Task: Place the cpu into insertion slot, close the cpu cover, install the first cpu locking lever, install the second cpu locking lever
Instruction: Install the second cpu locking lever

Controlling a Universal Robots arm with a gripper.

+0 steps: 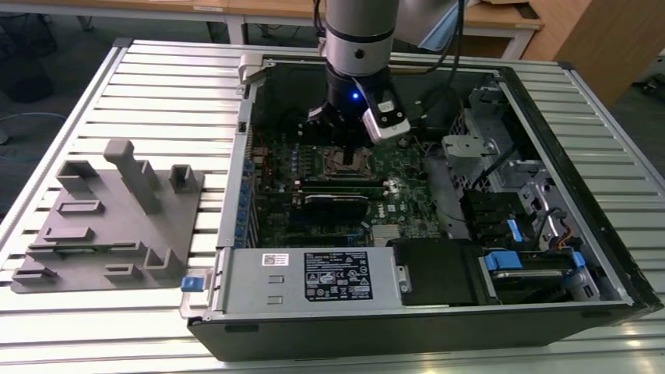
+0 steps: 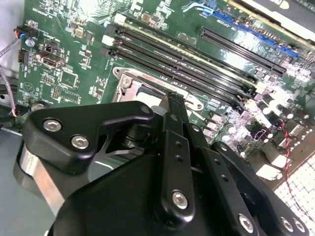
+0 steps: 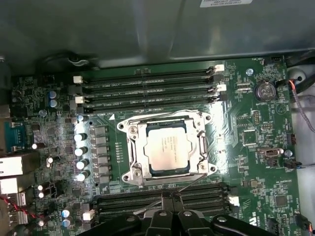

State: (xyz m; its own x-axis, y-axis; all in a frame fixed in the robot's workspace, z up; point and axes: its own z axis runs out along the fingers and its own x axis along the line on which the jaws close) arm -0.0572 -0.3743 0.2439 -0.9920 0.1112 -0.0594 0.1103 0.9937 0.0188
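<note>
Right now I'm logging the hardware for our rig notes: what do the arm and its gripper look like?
The arm is a silver-grey cylinder ending in a black wrist section with a small blue light. A white block is mounted at the wrist, and dark cables run alongside. In the second wrist view, the gripper is matte black, built of linked bars joined by silver screws, above a silvery round collar.

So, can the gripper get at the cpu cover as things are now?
Probably yes. The gripper sits right beside the cpu cover, which lies flat around the cpu. Nothing stands between them; the memory slots are low.
</note>
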